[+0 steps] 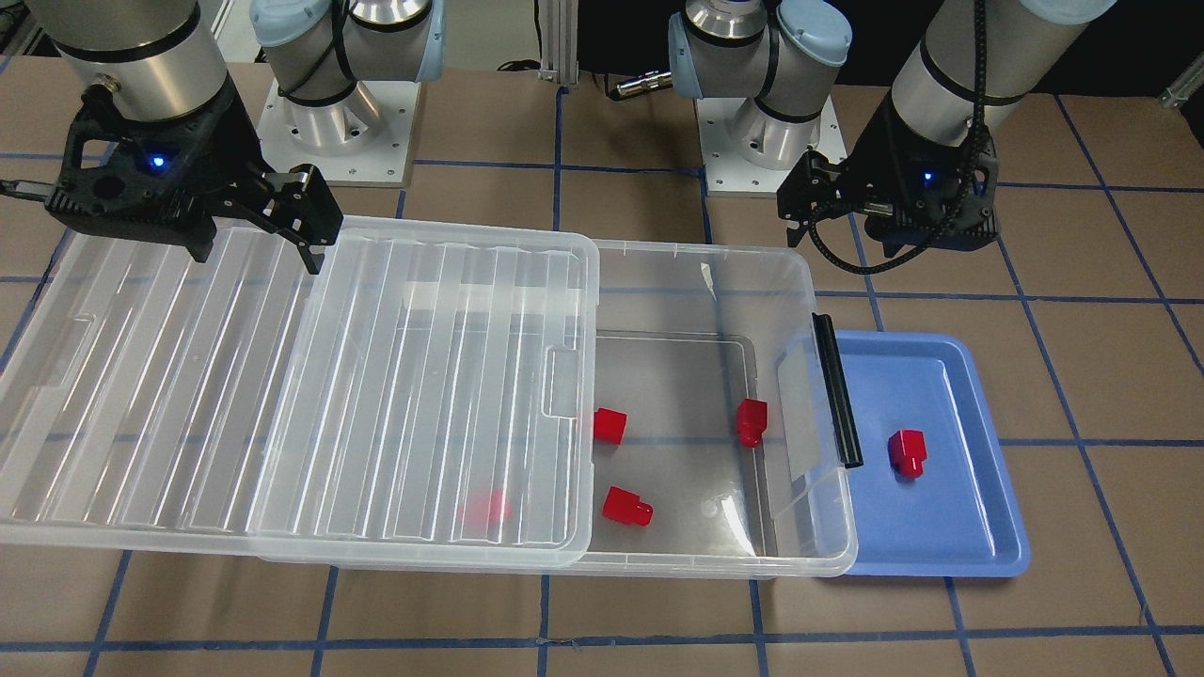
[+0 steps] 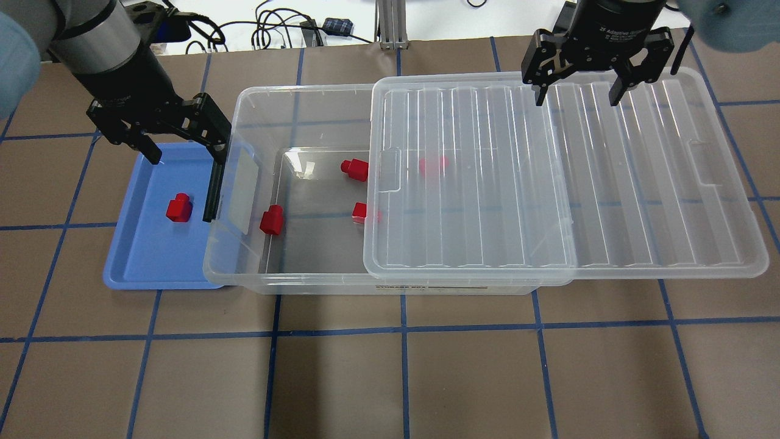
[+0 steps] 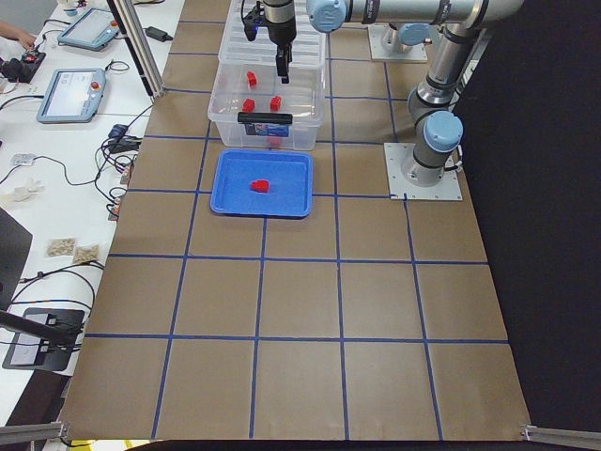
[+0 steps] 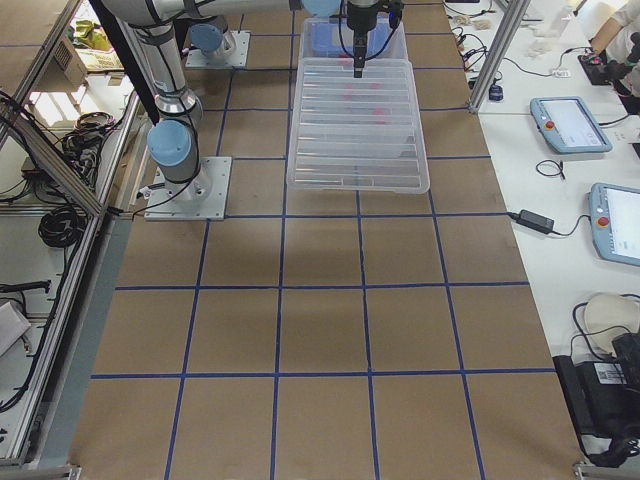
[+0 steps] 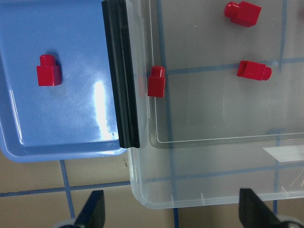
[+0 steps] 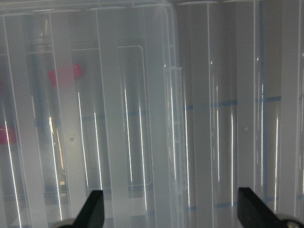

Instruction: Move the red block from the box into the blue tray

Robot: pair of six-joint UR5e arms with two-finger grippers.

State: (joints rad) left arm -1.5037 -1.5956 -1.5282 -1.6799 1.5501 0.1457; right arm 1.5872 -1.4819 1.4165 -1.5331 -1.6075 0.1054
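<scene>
In the overhead view the left gripper hangs over the far edge of the shallow rectangular light-blue plastic tray. Its fingers are spread wide and hold nothing, and its wrist camera shows both tips far apart. One small glossy red plastic block lies in the tray, away from its rim. Just right, the large clear plastic box stands against the tray, its rim overhanging the tray's edge and its black clip handle on that end. Three more red blocks lie uncovered on the box floor, sharp in the left wrist view. A fourth shows only as a pink blur through the ribbed translucent lid, which covers the box's right part and juts beyond it. Above the lid's far edge the right gripper is equally spread and empty.
</scene>
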